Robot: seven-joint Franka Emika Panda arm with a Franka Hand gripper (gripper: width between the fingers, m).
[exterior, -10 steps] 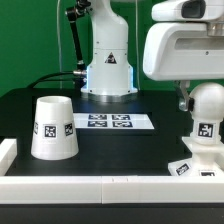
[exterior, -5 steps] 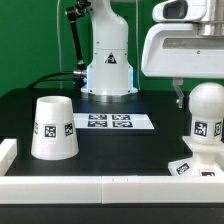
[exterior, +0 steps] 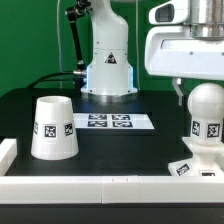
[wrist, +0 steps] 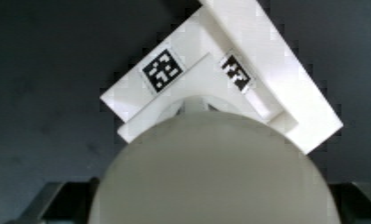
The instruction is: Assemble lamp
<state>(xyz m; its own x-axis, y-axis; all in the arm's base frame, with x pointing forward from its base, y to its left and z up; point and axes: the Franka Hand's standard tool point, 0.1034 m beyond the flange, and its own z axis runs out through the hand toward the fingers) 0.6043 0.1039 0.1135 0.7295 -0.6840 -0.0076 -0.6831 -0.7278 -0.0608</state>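
Bulb (exterior: 206, 112) stands upright on base (exterior: 203, 166) at the exterior view's right; shade (exterior: 52, 127) sits well apart at that view's left, wide end down. Gripper (wrist: 194, 204) straddles the bulb head, fingers either side, but can't tell if they pinch it or stand just off it. Risk: if the bulb isn't fully seated, letting go could leave it leaning or toppling, and an off-axis pull-away could snag the head and drag the base.
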